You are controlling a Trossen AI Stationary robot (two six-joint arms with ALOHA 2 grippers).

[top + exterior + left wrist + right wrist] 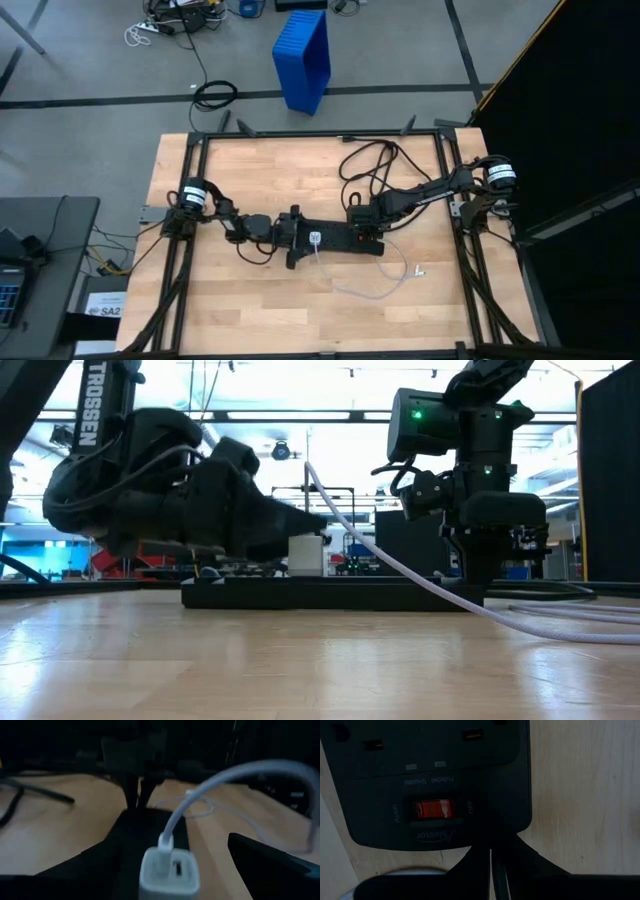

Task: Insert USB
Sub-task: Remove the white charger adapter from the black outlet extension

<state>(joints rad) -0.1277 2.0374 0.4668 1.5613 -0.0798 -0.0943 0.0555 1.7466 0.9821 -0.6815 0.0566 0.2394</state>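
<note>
A black power strip (345, 240) lies flat at the table's middle, with a white charger block (315, 238) standing in it near its left end. The thin white USB cable (350, 290) has one plug (165, 842) sitting in a charger port. It arches up, then loops over the table toward the near side, ending in a free plug (418, 270). My left gripper (297, 237) is open, its fingers on either side of the charger (169, 870) and apart from it. My right gripper (372, 232) is shut at the strip's right end, beside the red switch (435, 809). My right gripper points down from above, and its shut fingertips (492, 857) meet the power strip's switch end (485, 837), close to the end edge. The strip (330, 595) lies flat on the table under them. The fingers themselves hide the exact spot of contact.
The strip's thick black cord (370, 160) lies in loops on the far part of the table. Black frame rails (300, 133) run along the table's edges. A blue bin (303, 55) stands on the floor beyond the far edge. There is bare wood (250, 310) near the front.
</note>
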